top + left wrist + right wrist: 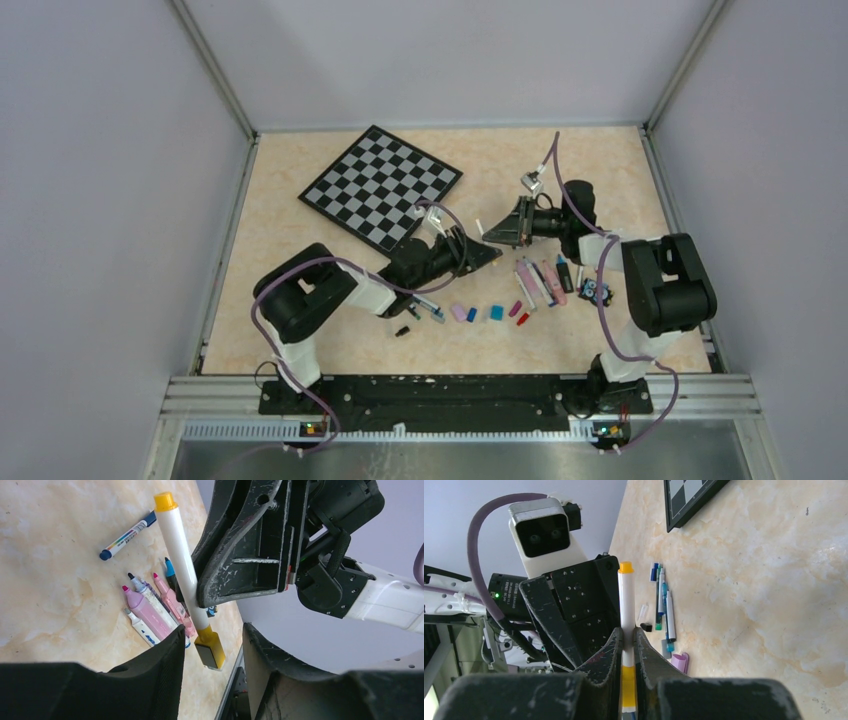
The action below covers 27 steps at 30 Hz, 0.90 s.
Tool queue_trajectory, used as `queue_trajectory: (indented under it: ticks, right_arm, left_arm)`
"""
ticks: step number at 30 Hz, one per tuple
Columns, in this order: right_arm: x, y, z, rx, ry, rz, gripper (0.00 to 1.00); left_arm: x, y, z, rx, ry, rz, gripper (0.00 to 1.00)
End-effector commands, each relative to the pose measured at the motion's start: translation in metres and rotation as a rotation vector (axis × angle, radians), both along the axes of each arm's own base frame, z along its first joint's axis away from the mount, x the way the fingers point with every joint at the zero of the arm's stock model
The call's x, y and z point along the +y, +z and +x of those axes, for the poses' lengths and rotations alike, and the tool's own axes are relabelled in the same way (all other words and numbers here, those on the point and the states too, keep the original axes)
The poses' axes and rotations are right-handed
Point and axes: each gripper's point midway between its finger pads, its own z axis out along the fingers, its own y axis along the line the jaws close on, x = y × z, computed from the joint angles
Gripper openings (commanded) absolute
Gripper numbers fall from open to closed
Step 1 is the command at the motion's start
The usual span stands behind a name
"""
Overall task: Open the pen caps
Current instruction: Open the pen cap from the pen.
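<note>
Though unclear overhead, yellow-capped pen wrist-visible.

Beige marbled tabletop fills frame centre. Plain grey walls at left, top and right. Aluminium corner posts run in from the upper corners. Light even and diffuse.

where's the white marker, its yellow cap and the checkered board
white marker [176, 540], left wrist view, on the white barrel
yellow cap [215, 646], left wrist view, on its yellow side
checkered board [380, 188], top view, middle squares
</note>
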Motion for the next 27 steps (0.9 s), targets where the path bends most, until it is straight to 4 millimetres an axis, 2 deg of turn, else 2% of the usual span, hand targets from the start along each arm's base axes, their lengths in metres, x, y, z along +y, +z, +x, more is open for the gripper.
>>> queue_trajectory:
  ticks: [1, 6, 10, 11, 12, 13, 16, 20, 24, 27]
  right_arm:
    - [0.004, 0.012, 0.006, -0.068, 0.022, 0.02, 0.0]
    - [0.005, 0.01, 0.006, -0.066, 0.024, 0.02, 0.0]
    - [0.005, 0.013, 0.005, -0.083, 0.033, 0.024, 0.0]
    - [0.005, 0.014, 0.005, -0.095, 0.039, 0.024, 0.0]
    - [0.005, 0.016, 0.004, -0.113, 0.052, 0.026, 0.0]
    - [0.005, 0.02, 0.001, -0.14, 0.078, 0.032, 0.04]
    - [0.005, 0.029, -0.002, -0.209, 0.135, 0.039, 0.32]
    - [0.003, 0.037, -0.014, -0.32, 0.228, 0.038, 0.53]
    - [0.002, 0.042, -0.025, -0.429, 0.271, 0.033, 0.65]
    - [0.007, 0.044, -0.038, -0.454, 0.328, 0.047, 0.66]
  left_arm:
    - [-0.01, 0.023, -0.004, -0.049, -0.04, -0.085, 0.48]
    - [-0.013, 0.022, -0.008, -0.049, -0.058, -0.089, 0.36]
    - [-0.011, 0.021, -0.009, -0.053, -0.06, -0.089, 0.03]
    - [-0.01, 0.02, -0.01, -0.056, -0.061, -0.089, 0.0]
    - [-0.008, 0.02, -0.012, -0.063, -0.061, -0.089, 0.0]
    - [-0.006, 0.02, -0.013, -0.073, -0.061, -0.082, 0.0]
    - [0.002, 0.019, -0.019, -0.114, -0.069, -0.044, 0.0]
    - [0.016, 0.019, -0.032, -0.193, -0.101, 0.052, 0.0]
    - [0.029, 0.021, -0.047, -0.262, -0.14, 0.143, 0.0]
    - [0.035, 0.025, -0.057, -0.304, -0.183, 0.186, 0.0]
